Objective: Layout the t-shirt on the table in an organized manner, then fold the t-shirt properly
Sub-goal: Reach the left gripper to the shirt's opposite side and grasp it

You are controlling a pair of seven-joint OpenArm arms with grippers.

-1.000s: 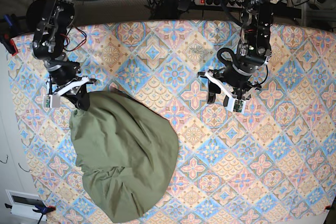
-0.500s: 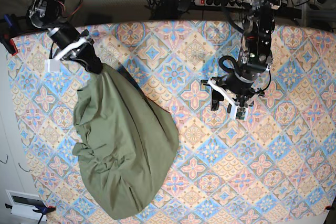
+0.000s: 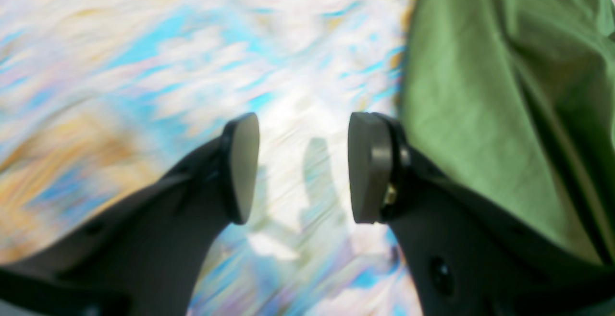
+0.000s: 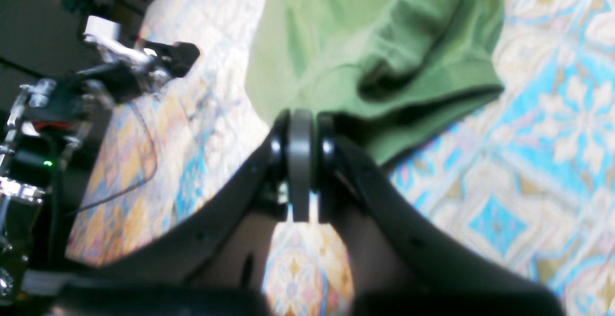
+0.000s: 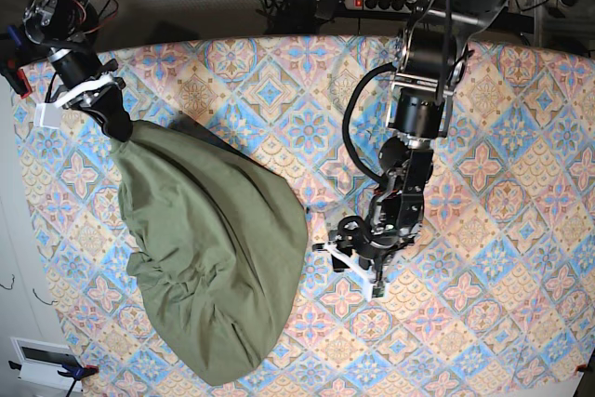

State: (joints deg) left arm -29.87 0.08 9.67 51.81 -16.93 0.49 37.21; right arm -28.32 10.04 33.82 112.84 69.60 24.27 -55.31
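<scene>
The worktop (image 5: 521, 137) carries the shirt (image 5: 209, 258), which my right tool (image 5: 113, 120), clenched on its top corner, has dragged toward the far left edge, stretching the bundle longer. My left tool (image 5: 349, 262), released and empty, has swung down close beside the shirt's right edge, likely for a second grip to spread it.

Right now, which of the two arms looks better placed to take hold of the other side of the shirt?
The left. Its left gripper is open, empty and low beside the t-shirt edge near the table middle. The right gripper is already shut on the shirt's far corner.
</scene>
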